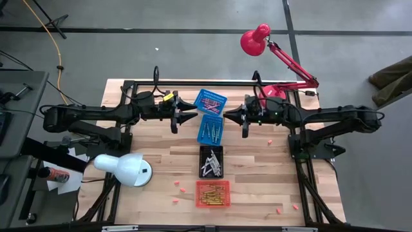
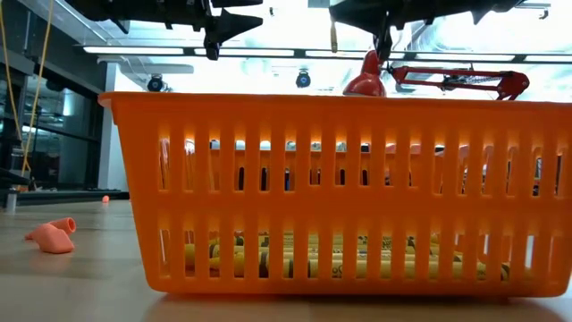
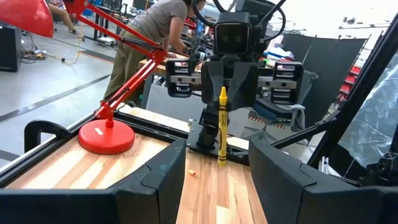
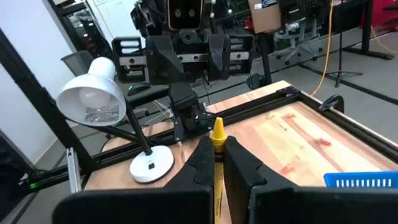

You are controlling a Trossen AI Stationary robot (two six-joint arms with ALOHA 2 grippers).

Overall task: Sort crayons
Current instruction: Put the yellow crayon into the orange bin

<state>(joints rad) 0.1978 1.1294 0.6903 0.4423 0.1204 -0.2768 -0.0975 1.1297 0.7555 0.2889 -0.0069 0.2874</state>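
Right tool (image 4: pixel 219 163) pinches upright yellow crayon (image 4: pixel 217 140).

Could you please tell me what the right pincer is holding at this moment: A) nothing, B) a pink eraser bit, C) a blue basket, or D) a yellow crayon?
D: the right wrist view shows the right pincer shut on a yellow crayon standing between its fingers.

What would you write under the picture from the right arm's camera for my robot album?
The right gripper, jaws shut on a yellow crayon, faces the left arm beside a white lamp.
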